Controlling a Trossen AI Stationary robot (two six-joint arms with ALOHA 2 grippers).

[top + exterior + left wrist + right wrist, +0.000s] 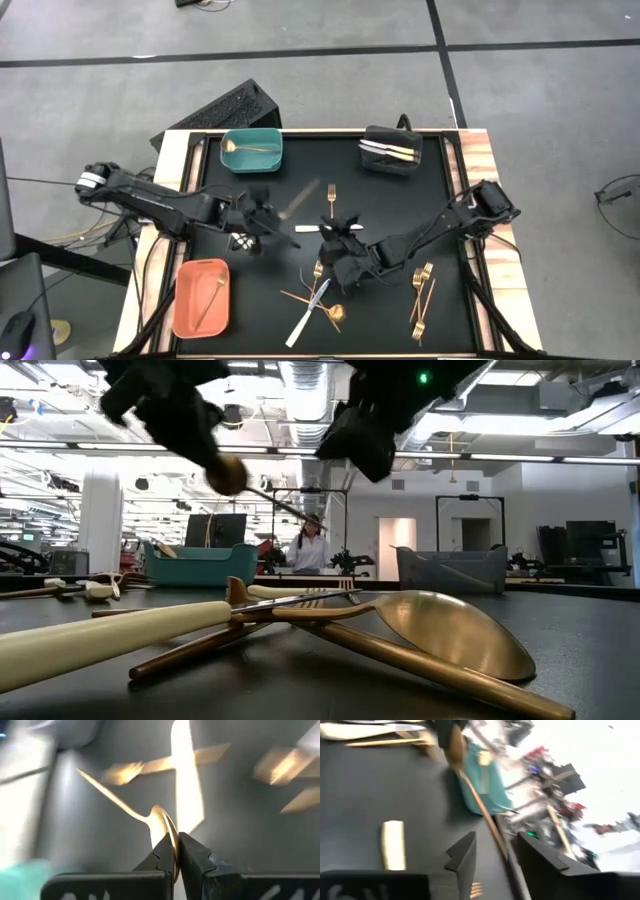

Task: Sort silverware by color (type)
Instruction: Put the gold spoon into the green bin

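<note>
Near the left front corner of the black-topped table (pixel 200 330) lies the flat orange bin (pixel 201 297), with one slim gold piece (pixel 210 298) inside it. At the far edge, left of centre, the teal bin (pixel 252 150) holds a gold spoon (pixel 243 150).

The left gripper (pixel 268 216) hangs over the table's left-centre, between those two bins. Its fingers (pixel 197 855) are pressed together on the bowl of a copper-coloured spoon (pixel 161 822), pinched edge-on; the thin handle runs out from the jaws toward the table's middle and shows blurred in the high view.

At the table's centre lie a small gold fork (pixel 333 194) and a white-handled piece (pixel 312 228). The right gripper (pixel 334 252) hovers just right of centre, its two dark fingers (pixel 465 857) spread apart with nothing between them.

Near the front edge sits a crossed heap of silverware (pixel 318 300): a cream-handled piece (pixel 110 635), a large gold spoon (pixel 455 635) and copper-toned pieces touching one another. To the right, toward the right front corner, a cluster of gold forks (pixel 422 295) lies together.

At the far edge, right of centre, the black bin (pixel 392 150) holds white-handled gold pieces (pixel 390 150).
</note>
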